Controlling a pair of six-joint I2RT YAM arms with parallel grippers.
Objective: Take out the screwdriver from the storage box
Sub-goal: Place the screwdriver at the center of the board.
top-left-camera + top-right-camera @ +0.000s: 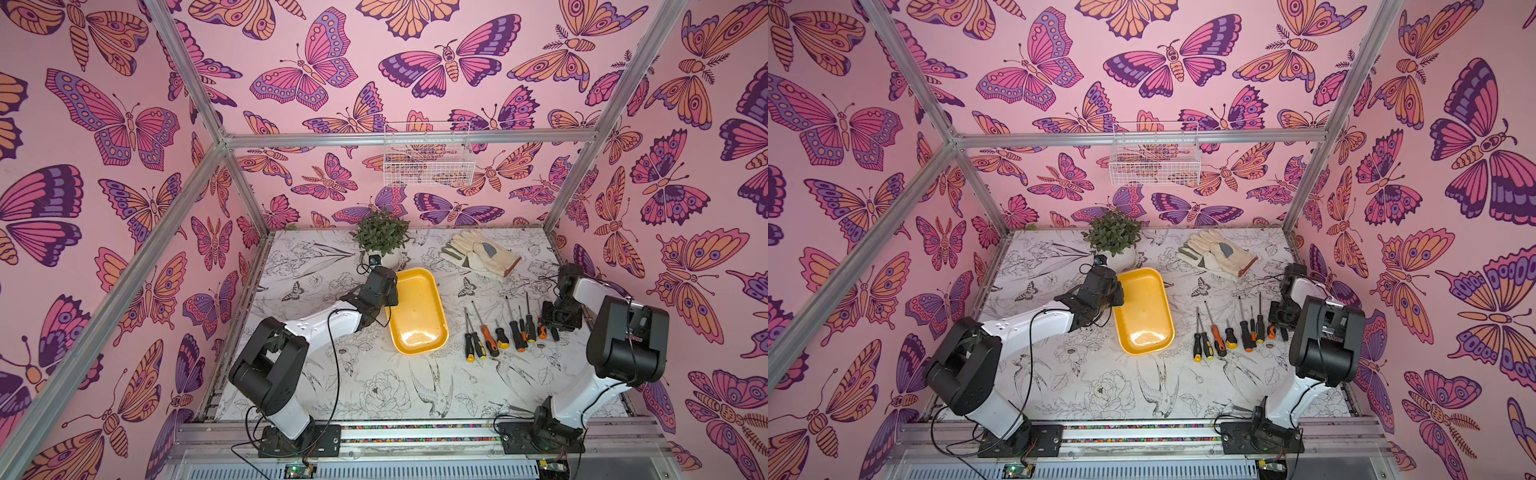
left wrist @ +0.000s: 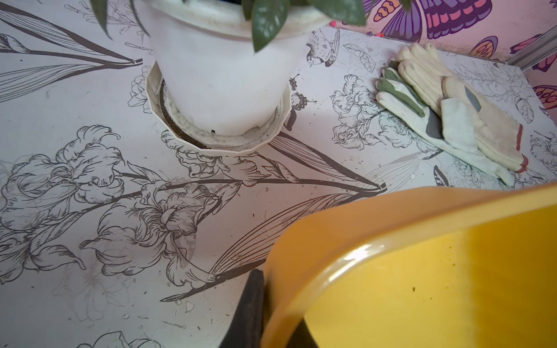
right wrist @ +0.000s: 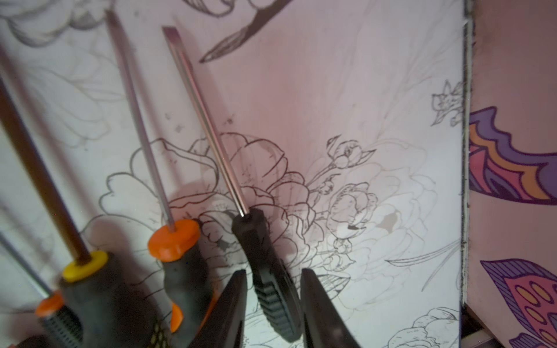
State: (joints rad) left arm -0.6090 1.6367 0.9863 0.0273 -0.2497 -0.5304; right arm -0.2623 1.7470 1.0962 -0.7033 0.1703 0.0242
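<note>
The right gripper [image 3: 274, 271] hangs low over the table [image 1: 374, 374]. Its jaws stand apart and hold nothing. The screwdriver [image 3: 251, 232] (the one with the all-black handle) lies flat on the table right between them. A thin gap shows on each side of its handle, so neither finger [image 3: 232, 304] touches it. Its metal shaft points away from the jaws. It lies outside the storage box [image 1: 417, 311], well apart from it, at the end of a row of other screwdrivers [image 1: 494, 332]. Just outside one jaw lies the orange-collared screwdriver [image 3: 173, 241], and past that the yellow-collared screwdriver [image 3: 86, 266].

The left gripper [image 2: 275, 304] is clenched on the wall of the yellow storage box. One black finger [image 2: 250, 307] sits on the outside of the rim. Beyond these jaws stands a white plant pot [image 2: 223, 90]. Farther off lies a pair of pale gloves [image 2: 452, 120].
</note>
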